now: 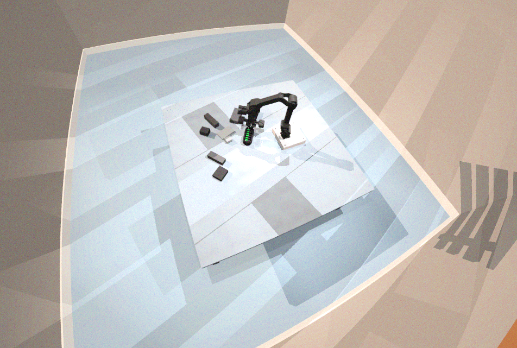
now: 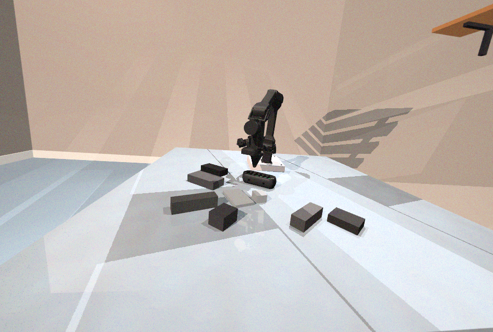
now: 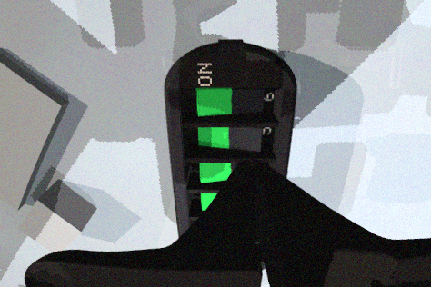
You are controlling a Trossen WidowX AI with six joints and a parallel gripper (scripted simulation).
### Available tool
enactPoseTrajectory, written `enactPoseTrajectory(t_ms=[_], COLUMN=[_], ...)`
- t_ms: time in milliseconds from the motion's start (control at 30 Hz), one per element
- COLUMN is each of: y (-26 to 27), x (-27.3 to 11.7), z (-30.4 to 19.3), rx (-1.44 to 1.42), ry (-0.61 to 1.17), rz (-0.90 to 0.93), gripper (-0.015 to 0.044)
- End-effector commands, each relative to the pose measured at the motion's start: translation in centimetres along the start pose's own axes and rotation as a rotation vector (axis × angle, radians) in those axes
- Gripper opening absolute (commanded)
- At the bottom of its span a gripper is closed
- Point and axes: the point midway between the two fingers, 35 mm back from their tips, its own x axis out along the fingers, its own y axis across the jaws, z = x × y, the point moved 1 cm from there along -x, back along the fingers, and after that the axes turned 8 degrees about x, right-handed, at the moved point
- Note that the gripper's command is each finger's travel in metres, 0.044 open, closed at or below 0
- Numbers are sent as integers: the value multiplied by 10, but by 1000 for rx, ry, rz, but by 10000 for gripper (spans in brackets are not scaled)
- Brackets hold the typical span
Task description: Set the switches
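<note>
The dark controller unit [image 1: 247, 136] [image 2: 258, 180] [image 3: 245, 69] sits flat on its base on the bench, switches up. In the wrist view its ON mark and the numbers 6 and 5 show at the upper end. Four green rocker ends show there, the lower two partly covered by my fingers; the rest of the row is hidden. I cannot tell surely which ends are pressed. The label underneath is hidden. My gripper [image 1: 250, 126] [image 2: 255, 166] [image 3: 260, 163] is shut and empty, its tips pointing down over the unit; contact cannot be told.
A pale plate [image 1: 224, 133] [image 2: 237, 197] [image 3: 27, 132] and small pale block [image 1: 227, 139] [image 2: 259, 196] lie beside the unit. Several dark blocks lie around, including a long one [image 1: 211, 120] [image 2: 194, 203], a cube [image 2: 222, 216] and a flat box [image 2: 205, 179]. The white arm base [image 1: 292, 143] stands behind.
</note>
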Motion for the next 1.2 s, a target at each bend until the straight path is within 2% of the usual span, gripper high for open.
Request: enactPoseTrajectory(t_ms=[0,567,1167], y=[-3,-3,-4], x=[9,34,35], z=[0,0,0], rx=[-2,-2,-2], ry=[-2,-6,-6], rz=[-14,-13,-13], gripper=[0,0,0])
